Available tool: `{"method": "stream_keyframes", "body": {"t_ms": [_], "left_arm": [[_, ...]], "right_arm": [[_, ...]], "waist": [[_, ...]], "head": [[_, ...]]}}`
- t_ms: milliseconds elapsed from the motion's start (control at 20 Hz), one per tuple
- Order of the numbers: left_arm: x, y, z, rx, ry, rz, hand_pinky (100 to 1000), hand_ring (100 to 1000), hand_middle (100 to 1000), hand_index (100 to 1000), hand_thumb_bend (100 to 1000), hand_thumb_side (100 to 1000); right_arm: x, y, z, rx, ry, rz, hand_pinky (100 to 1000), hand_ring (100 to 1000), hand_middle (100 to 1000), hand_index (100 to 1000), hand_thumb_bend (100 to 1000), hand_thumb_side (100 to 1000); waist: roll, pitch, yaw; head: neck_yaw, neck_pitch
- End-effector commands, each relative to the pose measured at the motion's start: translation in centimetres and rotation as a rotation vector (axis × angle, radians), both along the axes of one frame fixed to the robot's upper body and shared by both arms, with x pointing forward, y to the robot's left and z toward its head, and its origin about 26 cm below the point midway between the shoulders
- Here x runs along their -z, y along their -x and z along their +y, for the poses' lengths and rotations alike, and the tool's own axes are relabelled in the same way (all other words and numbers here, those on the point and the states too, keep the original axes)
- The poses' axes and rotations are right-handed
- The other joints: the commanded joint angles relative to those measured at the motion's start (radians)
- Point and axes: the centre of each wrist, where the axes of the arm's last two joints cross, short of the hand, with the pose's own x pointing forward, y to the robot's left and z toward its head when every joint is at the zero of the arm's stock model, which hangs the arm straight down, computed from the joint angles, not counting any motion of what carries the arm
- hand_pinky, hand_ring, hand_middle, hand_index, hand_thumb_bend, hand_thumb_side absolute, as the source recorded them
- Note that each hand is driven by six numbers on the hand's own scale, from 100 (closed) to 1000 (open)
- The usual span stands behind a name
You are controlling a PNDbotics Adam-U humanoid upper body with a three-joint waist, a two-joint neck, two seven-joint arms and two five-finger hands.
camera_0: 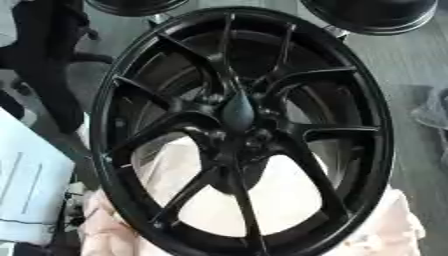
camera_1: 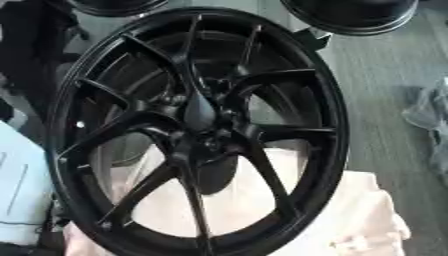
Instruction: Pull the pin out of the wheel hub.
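A large black multi-spoke wheel (camera_0: 241, 130) fills both eye views and rests on a pale pink cloth (camera_0: 385, 225). At its hub (camera_1: 206, 132) a dark, glossy, tapered shape (camera_0: 237, 111) stands up from the centre. It is greyer than the spokes, and I cannot make out a separate pin. Neither of my hands shows in either view.
Two more black round rims (camera_0: 372, 14) (camera_0: 136, 5) lie beyond the wheel at the top. A white flat sheet or box (camera_0: 26, 185) sits at the left, with a dark shape (camera_0: 48, 60) above it. A grey cloth (camera_1: 430, 117) lies on the grey floor at the right.
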Motion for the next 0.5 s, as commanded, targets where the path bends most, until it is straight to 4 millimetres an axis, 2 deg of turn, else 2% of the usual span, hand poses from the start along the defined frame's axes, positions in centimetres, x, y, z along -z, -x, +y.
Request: {"method": "stream_keyframes", "body": {"t_ms": [50,250,400,500], "left_arm": [[-1.4,0.2,0.1,0.006,-0.031,-0.037,605,805,720,705,341,622],[-1.3,0.0,-0.3,0.024,-0.032,-0.035,605,805,720,705,342,622],[-1.2,-0.1,-0.6,0.035,-0.032,-0.033,605,805,720,705,342,622],[-1.2,-0.1,-0.8,0.042,-0.033,-0.032,605,805,721,706,343,623]], "right_arm": [[-1.1,-0.8,1.6,-0.125,-0.051,-0.017,902,761,762,849,103,459],[-1.4,-3.0,4.3,-0.311,-0.138,0.006,902,754,755,846,106,456],[-1.4,-4.5,5.4,-0.370,-0.198,0.020,896,742,739,833,135,437],[-1.2,-5.5,6.2,-0.406,-0.228,0.033,897,742,739,833,121,455]], "waist": [[0.000,-0.027,0.006],[0.001,-0.032,0.019],[0.002,-0.034,0.025],[0.002,-0.035,0.030]], "head": [[-0.006,-0.008],[-0.013,-0.009],[-0.015,-0.010],[-0.017,-0.010]]}}
